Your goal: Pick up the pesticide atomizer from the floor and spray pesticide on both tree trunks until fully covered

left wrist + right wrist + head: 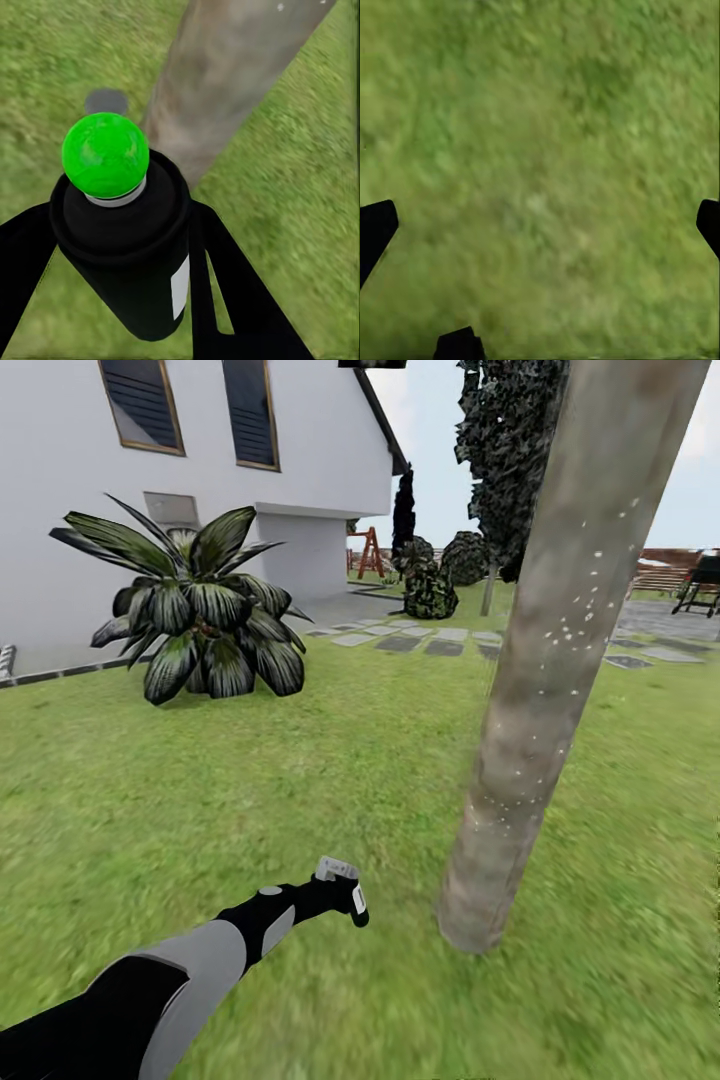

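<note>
My left gripper (345,895) is shut on the pesticide atomizer (340,882), held low over the lawn a short way left of a tree trunk (560,650). That trunk is grey-brown, leaning in the head view, and flecked with tiny white specks. In the left wrist view the atomizer (124,247) shows a dark body, a white label and a bright green dot on its head, clamped between two black fingers (225,292), with the trunk (225,75) just beyond it. My right gripper (540,225) is open over bare grass, its fingertips (375,229) at the picture's edges.
A short palm (200,610) stands at the back left before a white house (200,460). Stepping stones (440,640) cross the lawn behind the trunk. Dark bushes (430,585), a dark columnar tree (510,450) and a grill (705,580) lie farther off.
</note>
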